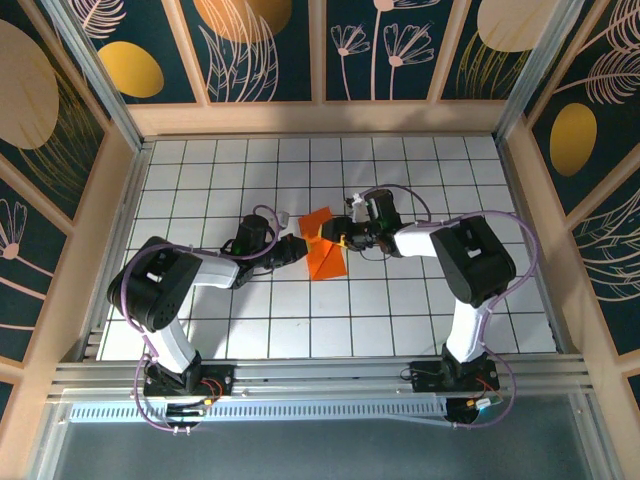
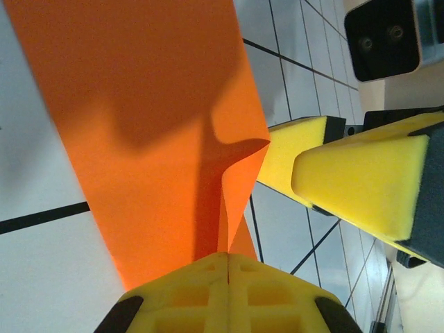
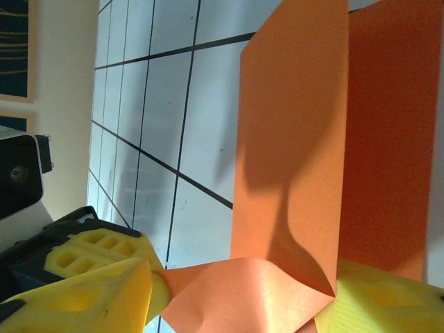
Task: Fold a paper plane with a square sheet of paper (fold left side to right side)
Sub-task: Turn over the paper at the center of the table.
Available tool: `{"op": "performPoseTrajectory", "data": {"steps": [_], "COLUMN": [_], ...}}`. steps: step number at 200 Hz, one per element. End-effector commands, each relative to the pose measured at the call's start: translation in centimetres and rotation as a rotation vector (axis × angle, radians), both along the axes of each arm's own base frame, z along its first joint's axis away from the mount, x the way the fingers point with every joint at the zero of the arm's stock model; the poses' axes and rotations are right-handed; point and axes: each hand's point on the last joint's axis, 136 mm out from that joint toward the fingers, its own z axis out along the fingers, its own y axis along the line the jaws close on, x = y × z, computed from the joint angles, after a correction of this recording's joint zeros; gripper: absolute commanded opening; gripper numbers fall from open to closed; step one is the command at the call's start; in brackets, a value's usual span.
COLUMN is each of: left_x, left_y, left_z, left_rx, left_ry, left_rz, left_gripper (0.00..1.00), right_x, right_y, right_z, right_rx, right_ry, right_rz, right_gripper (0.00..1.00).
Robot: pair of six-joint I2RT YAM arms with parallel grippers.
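Orange throughout, the thin paper sheet (image 1: 325,250) sits partly folded at the middle of the white gridded tabletop (image 1: 400,310), one flap raised. Left gripper (image 2: 227,267): yellow foam pads pressed together, pinching the sheet's edge. Right gripper (image 3: 239,291): pads apart, a curled flap spanning the gap.

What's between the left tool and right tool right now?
The square sheet of paper, one flap raised, sits between left tool and right tool in the top external view; the left tool is shut on its edge.
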Motion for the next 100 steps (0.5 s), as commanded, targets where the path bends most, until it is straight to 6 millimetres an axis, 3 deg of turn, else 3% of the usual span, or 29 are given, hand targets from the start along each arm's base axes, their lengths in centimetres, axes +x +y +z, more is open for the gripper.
{"op": "performPoseTrajectory", "data": {"steps": [1,48,100], "left_x": [0.4,0.5,0.6], "left_y": [0.3,0.8,1.2], "left_z": [-0.9,-2.2,-2.8], "left_rx": [0.008,0.042,0.072], "left_ry": [0.008,0.034,0.048], "left_rz": [0.023,0.044,0.061], "left_gripper": [0.03,0.15,0.2], "right_x": [0.2,0.1,0.1], "right_y": [1.0,1.0,1.1], "right_z": [0.4,-0.8,-1.6], "right_rx": [0.026,-0.018,-0.068], "right_ry": [-0.008,-0.004,-0.01], "right_rz": [0.019,0.011,0.013], "right_gripper": [0.59,0.53,0.38]}}
